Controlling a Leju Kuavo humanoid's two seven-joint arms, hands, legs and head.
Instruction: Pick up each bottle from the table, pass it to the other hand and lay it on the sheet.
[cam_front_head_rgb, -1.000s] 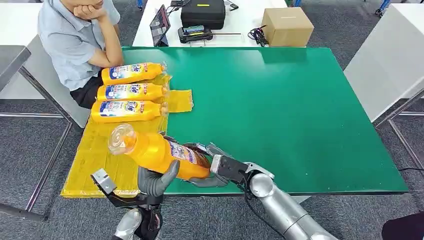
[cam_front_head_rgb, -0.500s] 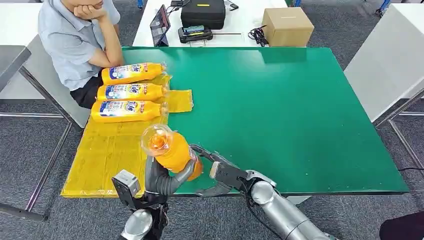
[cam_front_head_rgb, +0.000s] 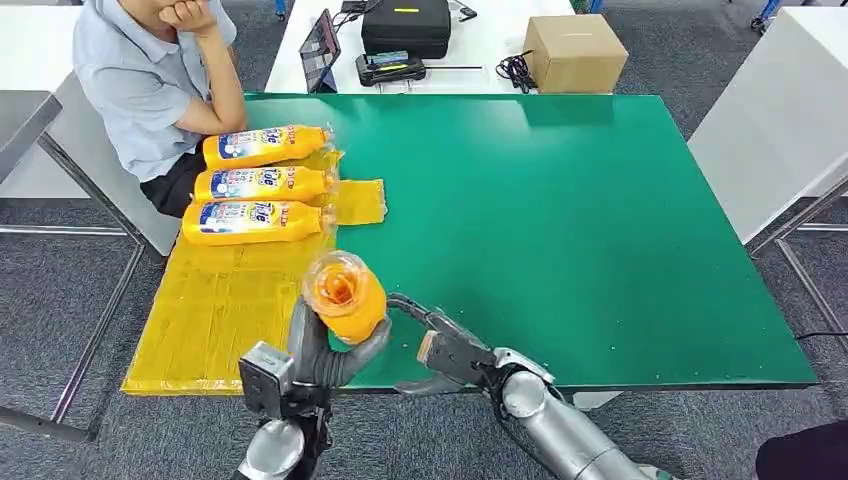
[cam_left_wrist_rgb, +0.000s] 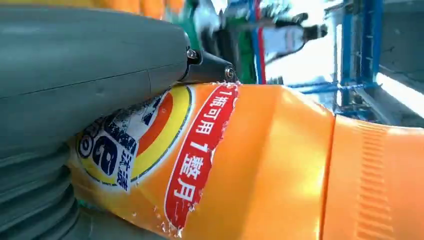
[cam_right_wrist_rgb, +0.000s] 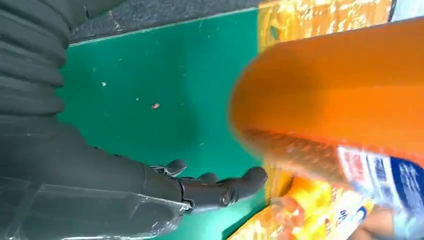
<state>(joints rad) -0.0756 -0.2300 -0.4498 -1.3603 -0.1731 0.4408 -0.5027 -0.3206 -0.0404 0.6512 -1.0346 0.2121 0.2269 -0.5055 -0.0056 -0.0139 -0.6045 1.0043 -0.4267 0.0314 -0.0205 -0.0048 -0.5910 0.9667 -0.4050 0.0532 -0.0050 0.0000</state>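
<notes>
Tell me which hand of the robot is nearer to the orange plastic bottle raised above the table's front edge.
Left. The left hand grips the orange plastic bottle around its body. The right hand is open just beside it, apart from it.

An orange bottle (cam_front_head_rgb: 343, 293) with a clear cap stands tipped toward the camera, held above the yellow sheet's (cam_front_head_rgb: 215, 310) near right corner. Three more orange bottles (cam_front_head_rgb: 262, 183) lie side by side, label up, on the sheet's far end.

A lab: green worktable (cam_front_head_rgb: 560, 200), white benches (cam_front_head_rgb: 480, 40), equipment case (cam_front_head_rgb: 405, 25).
</notes>
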